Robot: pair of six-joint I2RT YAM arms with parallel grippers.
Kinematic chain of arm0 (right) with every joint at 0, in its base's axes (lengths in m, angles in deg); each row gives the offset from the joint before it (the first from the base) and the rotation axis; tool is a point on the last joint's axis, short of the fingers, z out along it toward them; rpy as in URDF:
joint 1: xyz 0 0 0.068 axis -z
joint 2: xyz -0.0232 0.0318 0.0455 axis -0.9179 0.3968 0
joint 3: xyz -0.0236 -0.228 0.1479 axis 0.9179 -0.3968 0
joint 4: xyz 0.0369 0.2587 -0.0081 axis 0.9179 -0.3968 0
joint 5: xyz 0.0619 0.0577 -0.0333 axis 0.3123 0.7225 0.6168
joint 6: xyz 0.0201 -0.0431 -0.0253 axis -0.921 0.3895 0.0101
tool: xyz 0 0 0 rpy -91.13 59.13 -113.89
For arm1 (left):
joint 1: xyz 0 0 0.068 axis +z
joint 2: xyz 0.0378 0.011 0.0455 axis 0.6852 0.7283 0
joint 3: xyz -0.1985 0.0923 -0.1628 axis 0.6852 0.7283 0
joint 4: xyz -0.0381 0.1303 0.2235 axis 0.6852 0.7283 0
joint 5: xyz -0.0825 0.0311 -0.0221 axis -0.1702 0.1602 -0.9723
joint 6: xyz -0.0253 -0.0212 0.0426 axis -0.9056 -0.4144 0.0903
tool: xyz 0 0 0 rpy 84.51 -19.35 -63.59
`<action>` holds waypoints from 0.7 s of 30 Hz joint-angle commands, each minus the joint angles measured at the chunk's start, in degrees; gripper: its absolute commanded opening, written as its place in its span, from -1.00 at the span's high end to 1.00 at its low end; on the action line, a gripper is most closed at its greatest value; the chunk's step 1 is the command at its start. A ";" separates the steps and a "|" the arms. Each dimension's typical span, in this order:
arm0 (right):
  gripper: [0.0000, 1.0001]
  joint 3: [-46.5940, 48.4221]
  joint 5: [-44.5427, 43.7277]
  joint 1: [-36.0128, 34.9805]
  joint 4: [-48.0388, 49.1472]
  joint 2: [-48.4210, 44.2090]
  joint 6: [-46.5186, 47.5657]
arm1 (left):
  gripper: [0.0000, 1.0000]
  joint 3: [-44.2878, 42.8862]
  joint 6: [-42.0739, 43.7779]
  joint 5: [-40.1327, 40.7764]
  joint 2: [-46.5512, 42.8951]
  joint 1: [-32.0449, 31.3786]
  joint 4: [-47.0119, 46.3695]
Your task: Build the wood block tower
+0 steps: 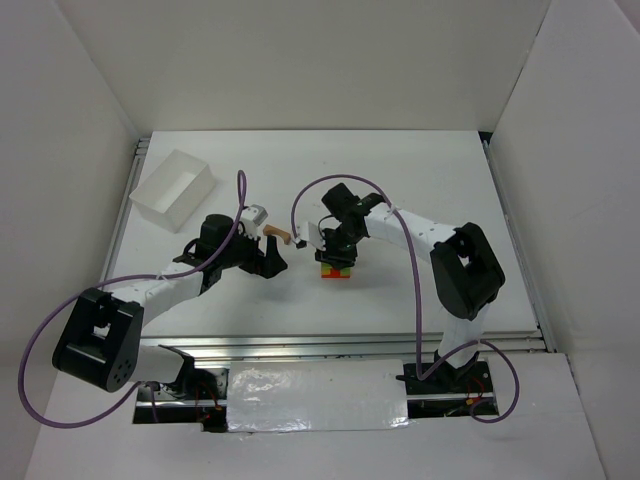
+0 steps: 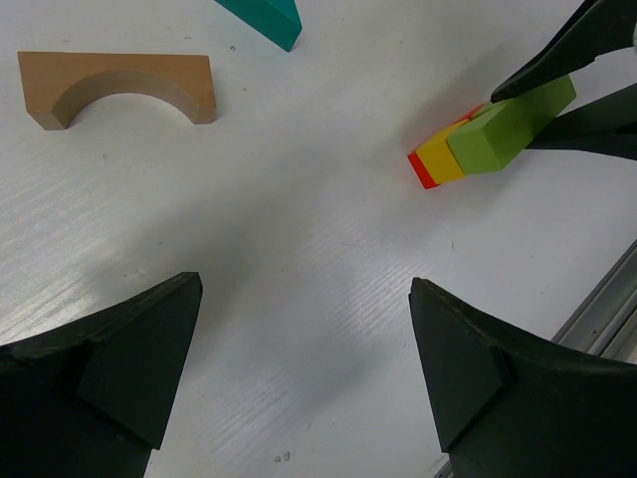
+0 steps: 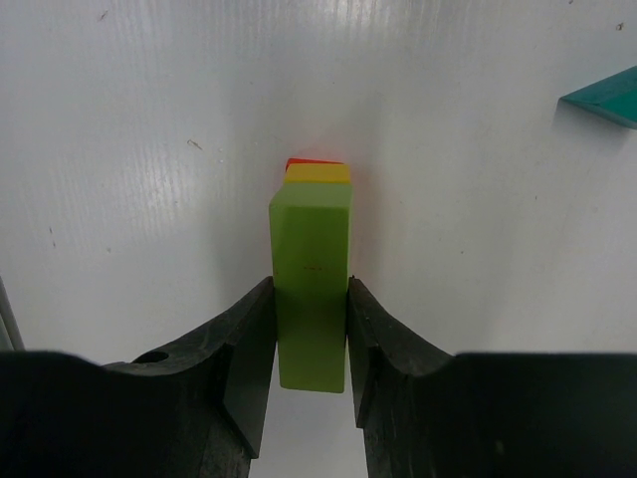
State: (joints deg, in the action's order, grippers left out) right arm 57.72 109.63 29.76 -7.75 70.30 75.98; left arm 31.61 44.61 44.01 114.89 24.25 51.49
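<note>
- green block (image 3: 312,289): smooth painted wood
- arch block (image 2: 117,88): bare tan wood, matt
- surface (image 2: 299,259): white, finely ribbed, slightly glossy
- right pincer (image 3: 311,334): matt black plastic

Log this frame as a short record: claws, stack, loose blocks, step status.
right claw: shut on green block, held directly over the stack
stack layers: yellow block on red block; green looks seated on top, contact not certain
left claw: open, empty, hovering over the table
loose blocks: tan arch and teal wedge, lying on the table apart from the stack
other: white box at far left
status: arch and wedge not yet placed
</note>
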 commanded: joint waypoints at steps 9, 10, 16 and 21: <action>-0.99 2.48 1.17 0.21 -1.38 0.30 0.34 | -0.99 -2.02 1.59 -1.96 0.18 -0.33 -1.98; -0.99 2.39 1.26 0.21 -1.39 0.30 0.35 | -0.99 -1.93 1.50 -2.04 0.18 -0.33 -2.16; -0.99 2.74 1.26 0.30 -0.68 -0.84 -1.15 | -0.99 -1.84 1.50 -2.05 -0.09 -0.33 -2.25; -0.99 3.80 0.91 0.21 -0.42 -1.90 -2.38 | -0.99 -1.58 1.15 -0.47 -1.32 -0.42 -2.16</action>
State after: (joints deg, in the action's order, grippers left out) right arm 58.72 109.82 29.85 -7.93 70.32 74.85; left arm 31.61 44.61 43.53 114.83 24.18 51.47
